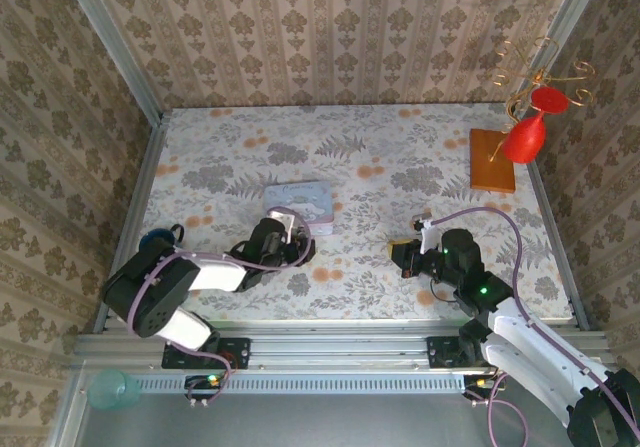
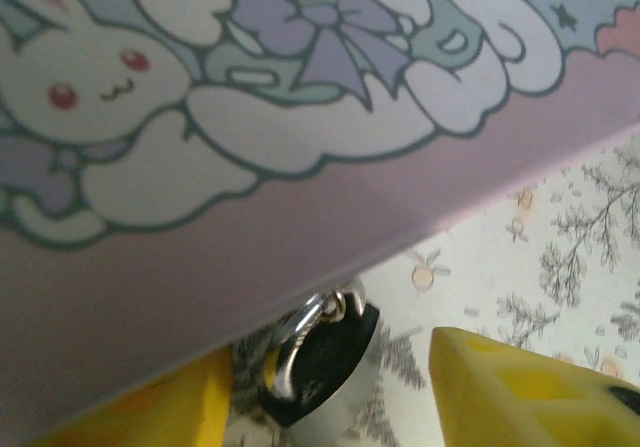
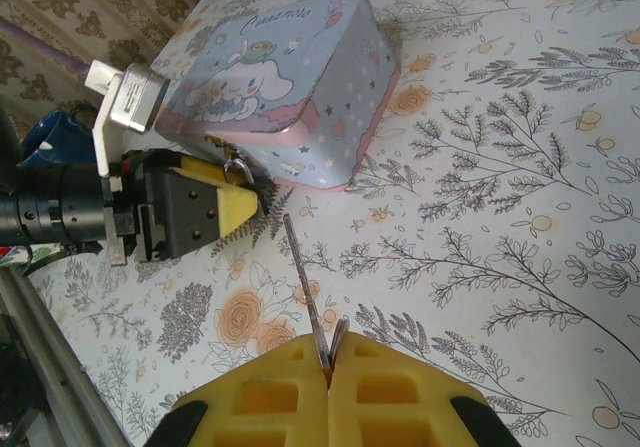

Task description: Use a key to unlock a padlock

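Note:
The padlock point(image 2: 322, 359), small and dark with a silvery shackle, hangs at the near side of the pastel cartoon tin point(image 2: 300, 117). My left gripper point(image 2: 335, 377) is open, one yellow finger on each side of the padlock and a gap to the right finger point(image 2: 530, 387). From above, the left gripper point(image 1: 285, 235) is against the tin point(image 1: 305, 202). My right gripper point(image 3: 330, 352) is shut on the key point(image 3: 305, 277). The key's blade points toward the left gripper point(image 3: 215, 207) and the padlock's shackle point(image 3: 238, 170), still well short of them. From above, the right gripper point(image 1: 405, 257) sits to the tin's right.
A wooden base point(image 1: 493, 160) with a wire stand and a red glass point(image 1: 525, 137) stands at the back right. A blue cup point(image 1: 175, 235) is behind the left arm. Patterned walls close in the table on three sides.

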